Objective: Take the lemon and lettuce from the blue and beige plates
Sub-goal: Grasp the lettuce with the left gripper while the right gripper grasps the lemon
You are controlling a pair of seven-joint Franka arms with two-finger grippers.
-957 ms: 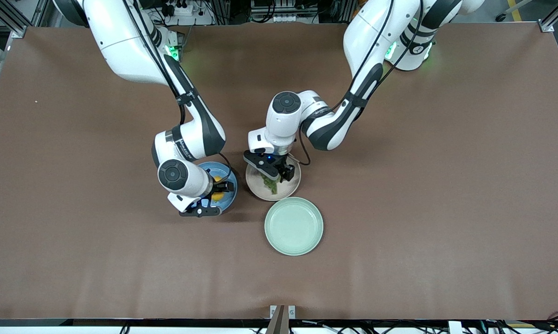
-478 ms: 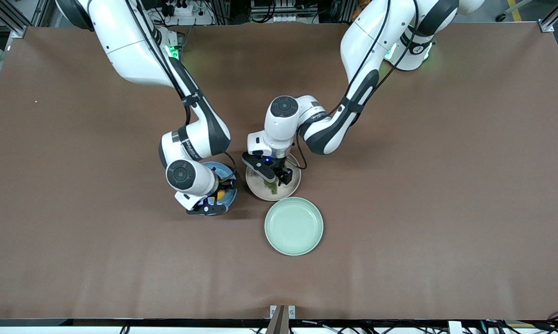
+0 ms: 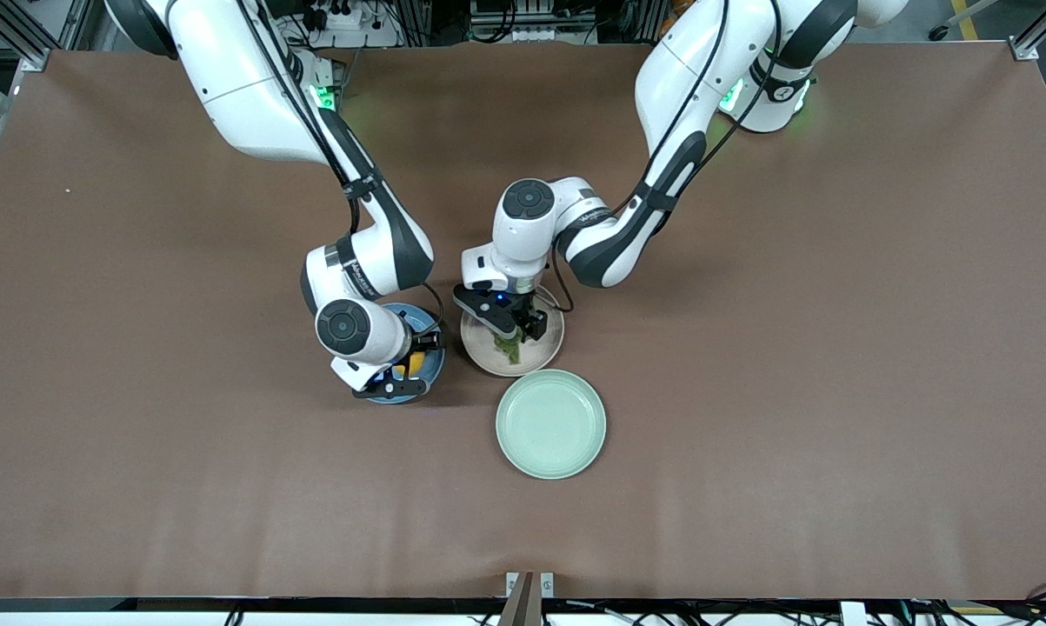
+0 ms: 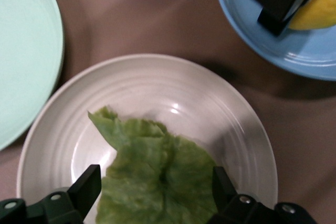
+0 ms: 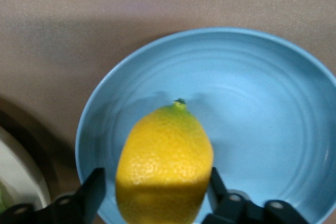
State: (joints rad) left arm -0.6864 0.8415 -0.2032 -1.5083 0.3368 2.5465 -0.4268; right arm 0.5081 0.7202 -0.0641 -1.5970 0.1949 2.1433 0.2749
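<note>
Lemon [image 5: 164, 161] lies in the blue plate [image 5: 262, 129], the right gripper [image 5: 152, 195] fingers narrowing against its sides, ready to lift. At three o'clock of it, lettuce [image 4: 157, 182] lies flat on the beige plate [image 4: 231, 124], left gripper [image 4: 155, 190] fingers wide astride it.

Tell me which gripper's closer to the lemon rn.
Right. The right gripper has its fingers on either side of the lemon on the blue plate. The left gripper is down at the lettuce on the beige plate beside it.
</note>
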